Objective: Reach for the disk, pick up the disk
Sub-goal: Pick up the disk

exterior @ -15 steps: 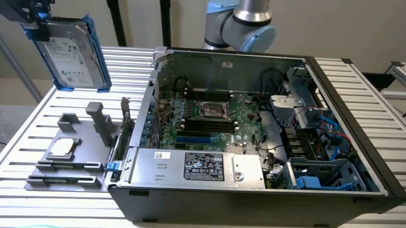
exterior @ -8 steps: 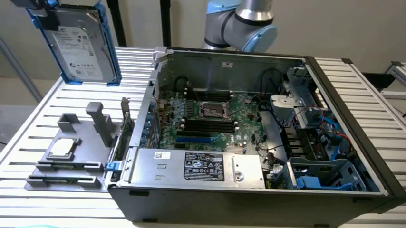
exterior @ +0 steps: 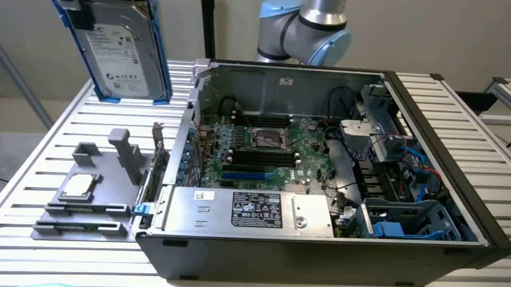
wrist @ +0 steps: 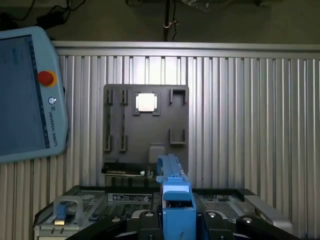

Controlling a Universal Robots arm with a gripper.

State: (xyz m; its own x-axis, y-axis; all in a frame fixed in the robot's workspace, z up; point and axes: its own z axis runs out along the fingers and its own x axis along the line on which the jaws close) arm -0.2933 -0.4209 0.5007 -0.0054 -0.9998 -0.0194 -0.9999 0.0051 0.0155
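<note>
The gripper (wrist: 178,226) was clenched on the disk (exterior: 124,51), with its dark fingers (wrist: 150,227) flanking the upper edge of the blue bracket. The disk hung upright beneath the gripper, raised off the slatted aluminium table (exterior: 72,128). Its white printed label faced the exterior camera. In the wrist view the disk (wrist: 175,192) showed edge-on as a narrow blue strip running away from the fingers.

Well below the gripper lay a grey fixture plate (exterior: 104,179) with upright posts and slots. A small square silver chip (wrist: 146,102) sat in one of its recesses, well apart from the held disk. Beside the plate, and also below the gripper, stood the open computer case (exterior: 415,107). Inside it were the green motherboard (exterior: 264,149), a labelled power supply (exterior: 248,209) and the blue drive cage (exterior: 407,221) in a corner. The plate lay between the case and the table's far edge as seen from the wrist.

Farther out from the gripper, a teach pendant (wrist: 25,95) with a red stop button (wrist: 46,78) rested on the table. The arm's grey and blue joint (exterior: 307,27) rose behind the case.
</note>
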